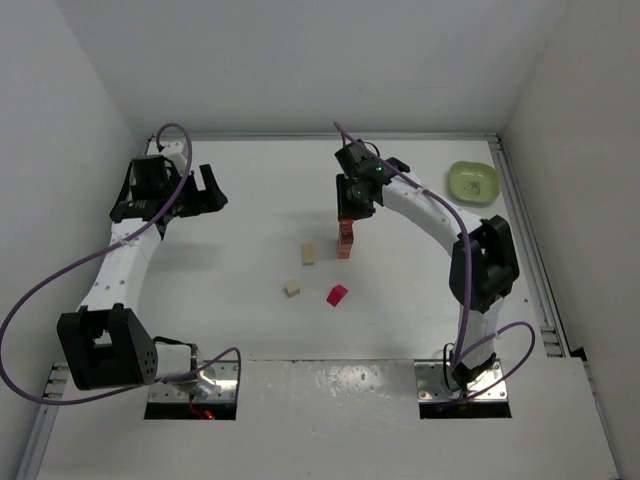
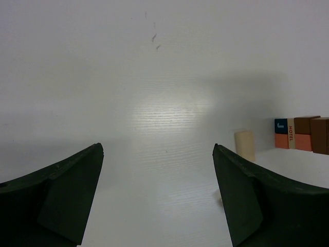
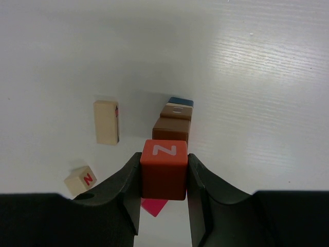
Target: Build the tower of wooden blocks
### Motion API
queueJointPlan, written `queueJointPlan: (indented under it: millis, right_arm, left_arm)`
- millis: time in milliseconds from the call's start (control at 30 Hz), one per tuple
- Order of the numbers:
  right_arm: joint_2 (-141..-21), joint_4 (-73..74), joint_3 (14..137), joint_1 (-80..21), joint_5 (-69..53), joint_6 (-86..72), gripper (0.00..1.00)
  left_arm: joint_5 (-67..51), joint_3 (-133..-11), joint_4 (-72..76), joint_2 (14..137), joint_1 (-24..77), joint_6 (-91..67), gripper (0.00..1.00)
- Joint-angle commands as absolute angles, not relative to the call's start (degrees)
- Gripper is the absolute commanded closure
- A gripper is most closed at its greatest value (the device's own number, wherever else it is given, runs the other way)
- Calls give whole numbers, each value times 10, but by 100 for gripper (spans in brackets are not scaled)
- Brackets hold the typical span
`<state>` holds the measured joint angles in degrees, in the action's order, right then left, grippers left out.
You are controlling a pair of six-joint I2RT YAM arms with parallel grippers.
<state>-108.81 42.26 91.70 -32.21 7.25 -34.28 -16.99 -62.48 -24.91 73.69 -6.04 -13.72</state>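
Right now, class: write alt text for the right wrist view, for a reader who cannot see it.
The right gripper holds a red block with a white letter; just beyond it stands the tower, brown at its top. A pale oblong block and a small pale cube lie to the left.

The white counter (image 1: 240, 260) carries the tower (image 1: 344, 243) near its middle. Left of it lies a pale oblong block (image 1: 308, 253); nearer, a small pale cube (image 1: 292, 288) and a magenta block (image 1: 337, 294). A green bowl (image 1: 473, 181) sits far right.
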Motion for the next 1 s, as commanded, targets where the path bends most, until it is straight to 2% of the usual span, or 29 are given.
queueJointPlan:
  millis: [0, 567, 833, 967]
  right_arm:
    - [-1094, 418, 921, -317, 69, -343, 90]
    - [-1105, 412, 921, -315, 61, -335, 89]
    - [-1107, 410, 923, -314, 55, -331, 78]
    - [-1106, 410, 923, -316, 53, -330, 77]
  left_arm:
    - [-178, -642, -232, 736, -56, -142, 7]
    - [-178, -636, -227, 741, -56, -142, 6]
    - [-178, -636, -227, 741, -56, -142, 6]
    - [-178, -636, -227, 741, -56, -148, 6]
